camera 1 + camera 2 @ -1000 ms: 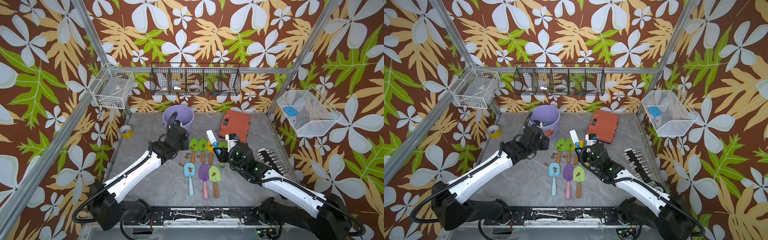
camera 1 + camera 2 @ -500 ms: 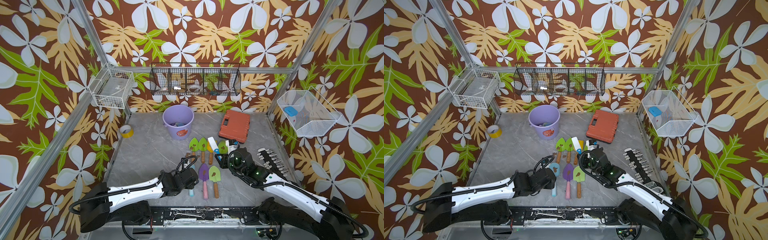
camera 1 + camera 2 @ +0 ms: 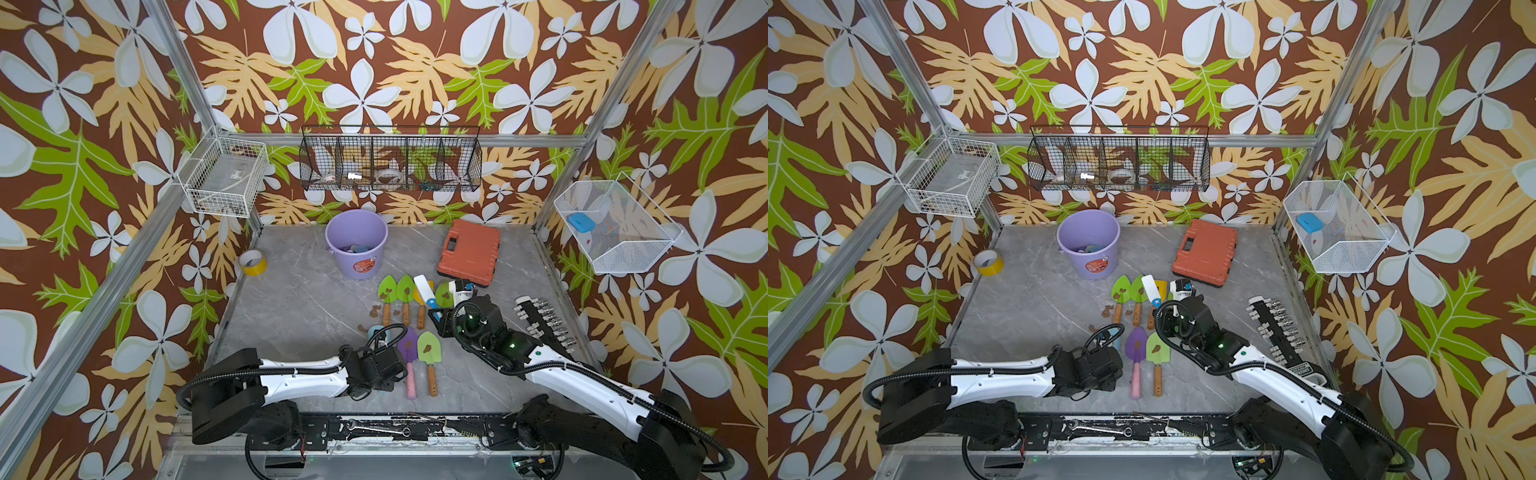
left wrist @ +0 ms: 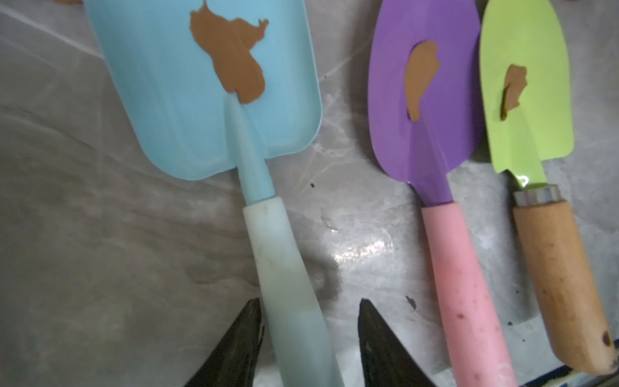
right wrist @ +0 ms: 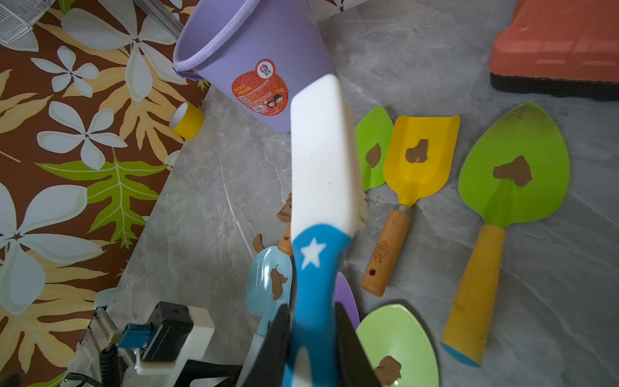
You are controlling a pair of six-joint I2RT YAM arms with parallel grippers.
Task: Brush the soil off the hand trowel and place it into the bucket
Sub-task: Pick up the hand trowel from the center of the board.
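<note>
Left wrist view gives the closest look: the blue trowel (image 4: 214, 100) lies flat on the grey table (image 4: 83, 234), with one flat brown piece of soil (image 4: 234, 57) on its blade, close to the neck. The left gripper (image 4: 308, 301) stands low over the pale handle (image 4: 284, 268) with its jaws apart, one on each side. One finger (image 4: 234, 345) is at the handle's edge and a gap shows on the other side, so nothing is held yet. Just beside it lie a purple trowel (image 4: 425, 100) and a green trowel (image 4: 526, 83), each with its own brown piece. In a top view the bucket (image 3: 340, 259) stands at the back of the table, well apart from this trowel, which the left arm mostly hides there.

The right gripper (image 5: 313, 335) is closed tight on the blue grip of the brush (image 5: 318, 150) and holds it over the other trowels.

I judge the trowel to be plastic, light and stiff, so it needs no strong grip. The handle looks smooth and seems to get thicker toward its end, so it may slip. The middle of the handle is the better place to take hold, not the thin flat blade. The soil piece seems loose and could slide off if the blade tilts.
</note>
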